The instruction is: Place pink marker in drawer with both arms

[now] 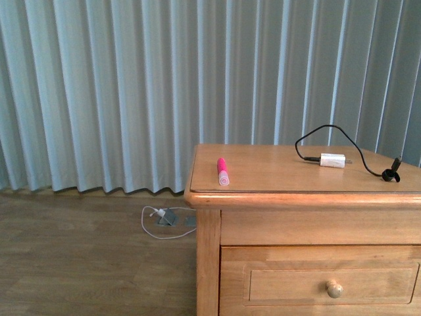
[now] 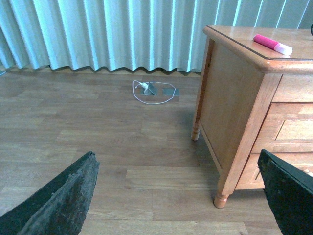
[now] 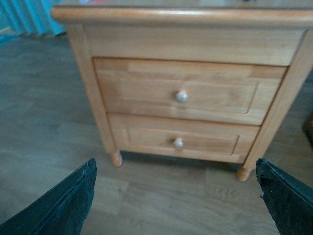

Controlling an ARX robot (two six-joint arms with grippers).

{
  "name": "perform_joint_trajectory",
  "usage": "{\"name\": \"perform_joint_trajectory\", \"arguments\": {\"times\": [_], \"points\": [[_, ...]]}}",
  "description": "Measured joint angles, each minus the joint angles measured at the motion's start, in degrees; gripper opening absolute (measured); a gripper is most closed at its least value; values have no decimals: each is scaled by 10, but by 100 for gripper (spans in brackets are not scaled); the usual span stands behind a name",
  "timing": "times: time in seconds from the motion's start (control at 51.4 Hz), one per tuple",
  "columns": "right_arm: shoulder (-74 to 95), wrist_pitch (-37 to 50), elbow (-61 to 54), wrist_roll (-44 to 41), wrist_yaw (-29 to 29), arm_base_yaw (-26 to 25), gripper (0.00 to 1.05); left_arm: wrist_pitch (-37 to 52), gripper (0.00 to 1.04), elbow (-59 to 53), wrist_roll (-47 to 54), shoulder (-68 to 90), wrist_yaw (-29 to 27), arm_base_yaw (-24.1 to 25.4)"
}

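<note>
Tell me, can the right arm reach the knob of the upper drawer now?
Probably yes: the right gripper is open and faces the closed drawer, and nothing stands between it and the knob.

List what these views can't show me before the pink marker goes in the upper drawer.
1. Light honey-wood upper drawer: shut, its front hides the inside; right wrist view blurred.
2. Short hot-pink marker: hidden in the right wrist view behind the cabinet top's edge.
3. Lower drawer: cut off by the front view's bottom edge.
4. Left gripper, right gripper: only finger ends show; neither appears in the front view.
</note>
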Motion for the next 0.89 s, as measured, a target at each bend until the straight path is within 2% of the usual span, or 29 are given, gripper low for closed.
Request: {"name": "perform_joint_trajectory", "arguments": {"times": [0.058, 0.136, 0.331, 0.467, 0.623, 0.895], "points": [[56, 32, 5, -7, -20, 0, 96, 0, 99, 0, 0, 0, 0, 0], [158, 111, 22, -16, -20, 1, 96, 0, 99, 0, 0, 0, 0, 0], [478, 349, 87, -17, 20, 27, 96, 0, 99, 0, 0, 0, 0, 0], [687, 459, 160, -8, 59, 54, 96, 0, 99, 0, 0, 0, 0, 0], [862, 523, 242, -5, 98, 80, 96, 0, 99, 0, 0, 0, 0, 0], [1042, 577, 356, -5, 130, 97, 96, 0, 99, 0, 0, 0, 0, 0]]}}
